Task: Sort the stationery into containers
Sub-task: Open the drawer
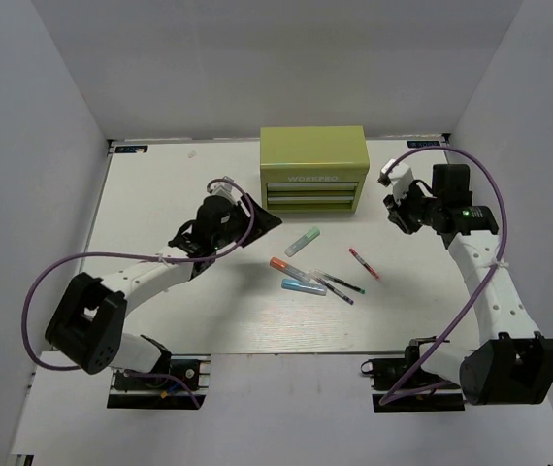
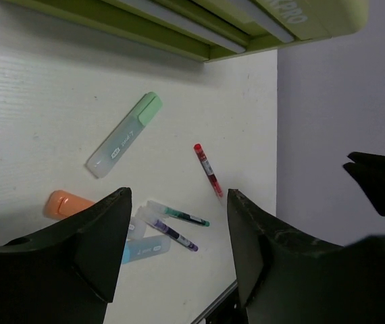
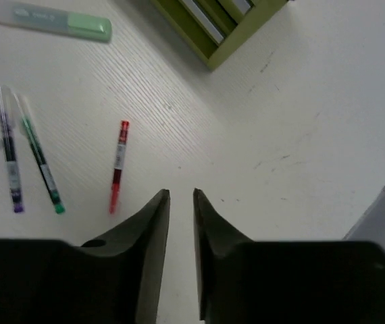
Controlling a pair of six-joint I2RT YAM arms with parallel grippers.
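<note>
The lime-green toolbox (image 1: 313, 155) stands at the back of the table, its two front drawers (image 1: 313, 190) closed. In front of it lie a mint-green highlighter (image 1: 303, 241), an orange-capped one (image 1: 286, 267), a light-blue one (image 1: 303, 286), a thin red pen (image 1: 363, 262) and two thin dark pens (image 1: 340, 285). My left gripper (image 1: 265, 216) is open and empty above the table left of the pens; its view shows the mint highlighter (image 2: 123, 135) and red pen (image 2: 208, 169). My right gripper (image 1: 395, 216) hangs right of the toolbox, jaws nearly together and empty (image 3: 181, 194), with the red pen (image 3: 117, 165) to its left.
White walls enclose the table on the left, back and right. The toolbox corner shows at the top of the left wrist view (image 2: 199, 27) and the right wrist view (image 3: 213, 27). Purple cables loop from both arms at the table's sides.
</note>
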